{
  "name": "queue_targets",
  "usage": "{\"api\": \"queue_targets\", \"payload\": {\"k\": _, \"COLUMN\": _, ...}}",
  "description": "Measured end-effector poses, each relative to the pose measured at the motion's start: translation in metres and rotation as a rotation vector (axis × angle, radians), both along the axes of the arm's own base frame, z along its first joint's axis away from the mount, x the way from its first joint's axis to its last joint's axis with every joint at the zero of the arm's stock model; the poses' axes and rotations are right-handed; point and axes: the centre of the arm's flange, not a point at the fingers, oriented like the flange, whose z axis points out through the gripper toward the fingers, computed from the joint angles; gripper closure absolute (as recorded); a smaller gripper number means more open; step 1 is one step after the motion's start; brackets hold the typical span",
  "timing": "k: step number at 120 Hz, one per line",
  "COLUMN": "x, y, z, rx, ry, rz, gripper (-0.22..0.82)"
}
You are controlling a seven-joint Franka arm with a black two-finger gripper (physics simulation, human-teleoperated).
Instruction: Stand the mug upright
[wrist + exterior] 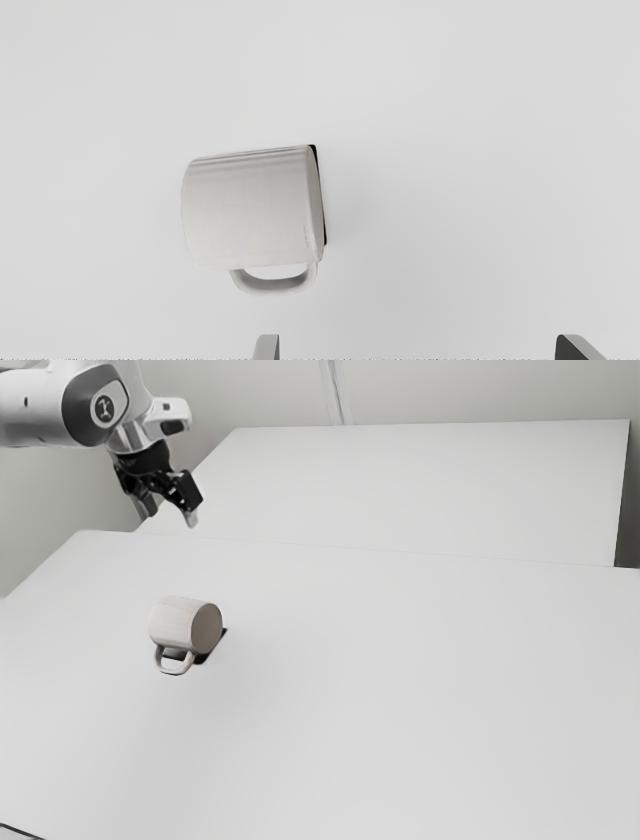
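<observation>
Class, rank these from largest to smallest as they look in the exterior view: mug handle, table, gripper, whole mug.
1. Table
2. Gripper and whole mug: too alike to rank
3. Mug handle

An indoor room, its exact kind unclear: pale walls (480, 390) stand beyond the white counter (400, 710), another flat white surface (420, 490) behind it.

A pale mug (247, 210) lies on its side on a white table (450, 150), handle toward the gripper's (417, 345) parted fingers.
</observation>
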Motion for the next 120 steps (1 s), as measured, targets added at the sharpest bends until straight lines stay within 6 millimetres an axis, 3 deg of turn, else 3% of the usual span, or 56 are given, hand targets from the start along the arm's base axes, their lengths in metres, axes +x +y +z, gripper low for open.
{"api": "queue_targets", "payload": {"k": 18, "x": 0.001, "y": 0.009, "z": -0.006, "rx": -0.022, "ry": 0.003, "rz": 0.004, "gripper": 0.00}}
{"api": "queue_targets", "payload": {"k": 31, "x": 0.014, "y": 0.019, "z": -0.035, "rx": -0.106, "ry": 0.028, "rz": 0.001, "gripper": 0.00}}
{"api": "queue_targets", "payload": {"k": 37, "x": 0.018, "y": 0.039, "z": -0.048, "rx": -0.146, "ry": 0.036, "rz": 0.019, "gripper": 0.00}}
{"api": "queue_targets", "payload": {"k": 49, "x": 0.019, "y": 0.100, "z": -0.076, "rx": -0.215, "ry": 0.052, "rz": 0.082, "gripper": 0.00}}
{"api": "queue_targets", "payload": {"k": 77, "x": 0.015, "y": 0.181, "z": -0.135, "rx": -0.359, "ry": 0.084, "rz": 0.114, "gripper": 0.00}}
{"api": "queue_targets", "payload": {"k": 104, "x": 0.013, "y": 0.233, "z": -0.165, "rx": -0.528, "ry": 0.091, "rz": 0.088, "gripper": 0.00}}
{"api": "queue_targets", "payload": {"k": 120, "x": 0.019, "y": 0.257, "z": -0.196, "rx": -0.636, "ry": 0.114, "rz": 0.062, "gripper": 0.00}}
